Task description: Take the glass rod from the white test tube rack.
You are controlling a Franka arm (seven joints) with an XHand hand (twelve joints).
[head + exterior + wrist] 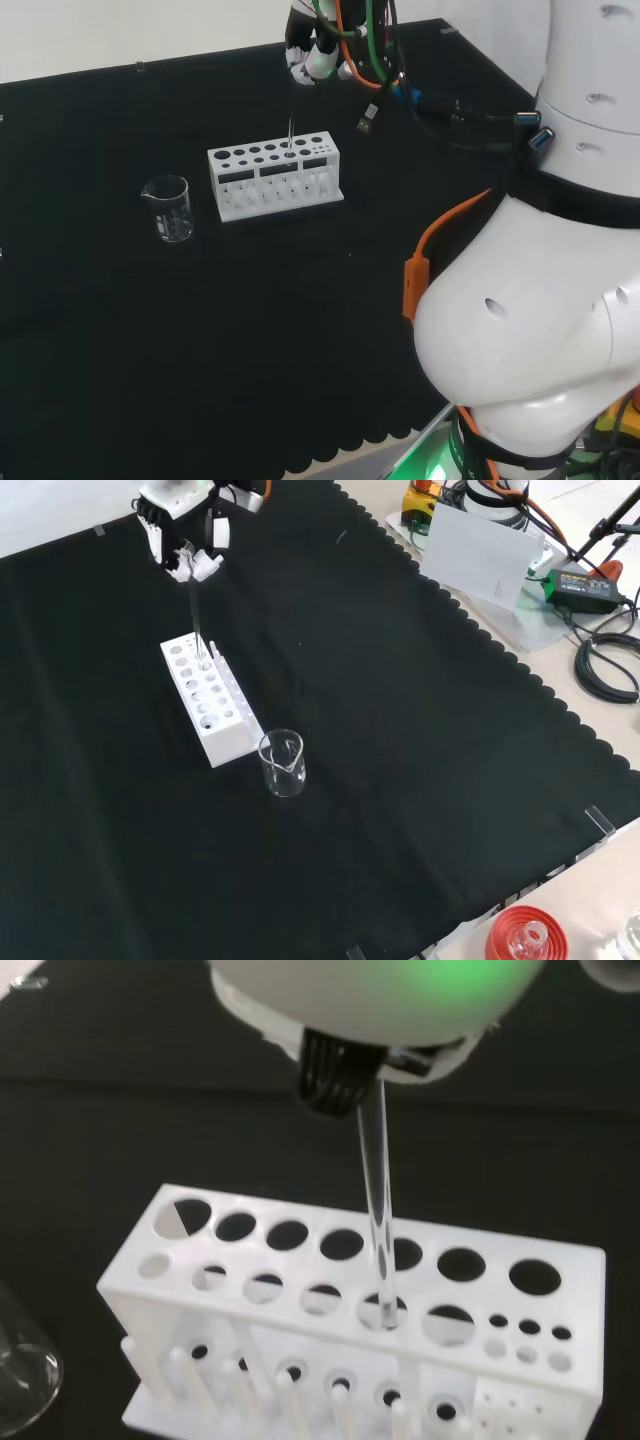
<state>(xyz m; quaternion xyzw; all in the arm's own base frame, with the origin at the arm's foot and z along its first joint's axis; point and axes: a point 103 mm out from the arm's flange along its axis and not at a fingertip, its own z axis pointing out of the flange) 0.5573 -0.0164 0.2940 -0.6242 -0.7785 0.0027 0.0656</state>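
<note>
A: Where is the glass rod [196, 620]?

B: Upright, pinched at its top by the robot hand [183, 548], directly below it; lower end in a hole of the white rack [207, 702].

A: Next?

B: Probably straight up along the rod.

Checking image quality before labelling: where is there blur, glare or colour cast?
Wrist view: the hand is blurred with a green cast, while the glass rod and rack are sharper. Head view: the rod is barely visible. Front view: the beaker shows faint rim highlights.
</note>
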